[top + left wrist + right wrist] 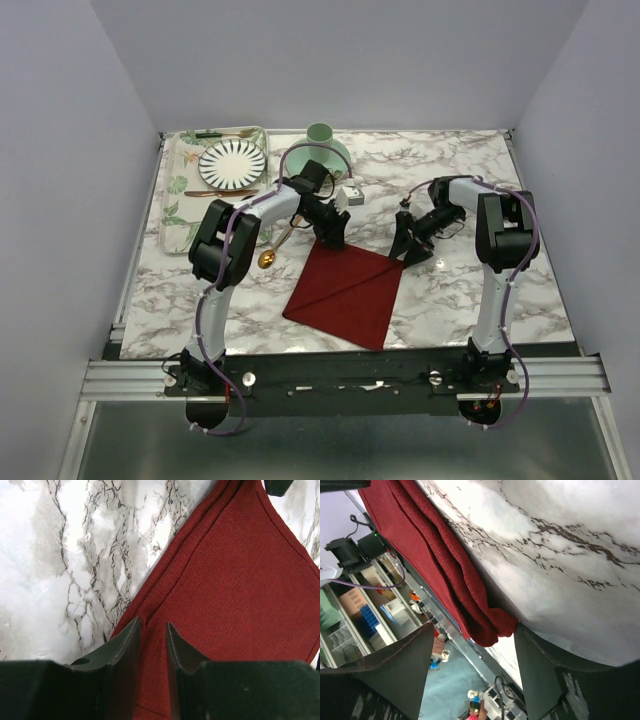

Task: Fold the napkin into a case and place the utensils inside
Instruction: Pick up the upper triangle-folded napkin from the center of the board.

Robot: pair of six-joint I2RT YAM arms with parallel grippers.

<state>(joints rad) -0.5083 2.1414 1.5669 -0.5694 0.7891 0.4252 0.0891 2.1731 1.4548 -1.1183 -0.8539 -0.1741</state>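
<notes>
Napkin (345, 290): folded, flat on the table (480, 190), mid, toward the near edge
Left gripper (153, 625): tips on napkin's far corner, narrow gap, nothing pinched
Right gripper (475, 627): spread wide around the right corner, not clamped
Gold spoon (266, 258): just left of napkin

Marble table (440, 300) with red napkin (345, 290), leafy tray (175, 215), gold spoon (266, 259).

One camera sits high behind my arm bases (205, 372), looking down over the whole table (470, 170). My left wrist camera looks close down onto the napkin (225, 590); my right wrist camera, low and tilted, views the same napkin's edge.
</notes>
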